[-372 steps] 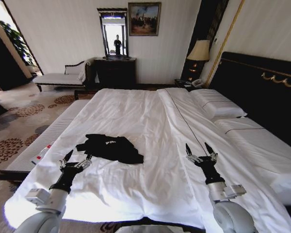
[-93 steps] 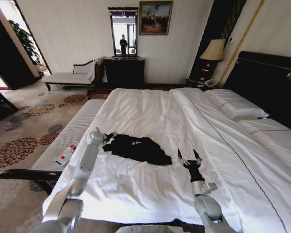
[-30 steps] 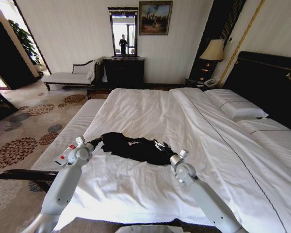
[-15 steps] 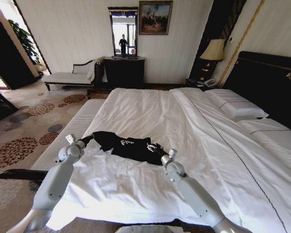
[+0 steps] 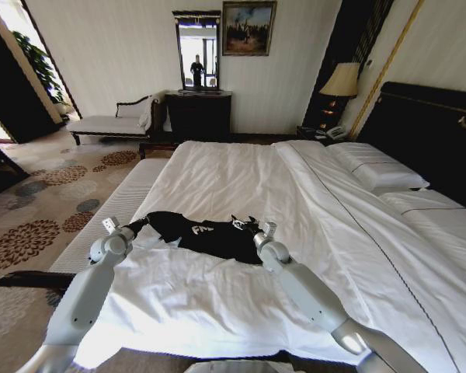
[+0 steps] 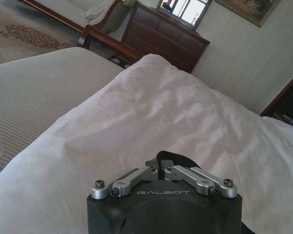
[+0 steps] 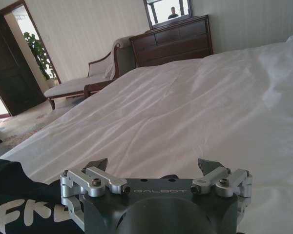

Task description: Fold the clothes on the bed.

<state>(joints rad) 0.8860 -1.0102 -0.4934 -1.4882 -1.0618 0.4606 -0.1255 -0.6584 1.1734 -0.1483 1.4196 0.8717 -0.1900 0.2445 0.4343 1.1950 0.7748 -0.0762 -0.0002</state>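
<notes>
The black T-shirt [image 5: 206,233] lies crumpled near the foot of the bed [image 5: 311,202], toward its left side, so its white lettering is only partly readable: "FR" from the head view, "FRE" at the right wrist. Both gripper housings read "GALBOT". The left gripper [image 6: 162,169] has its fingers closed together on a fold of the shirt's left edge. The right gripper [image 7: 156,168] sits at the shirt's right edge with its 2 fingertips spread apart, gripping nothing visible.
</notes>
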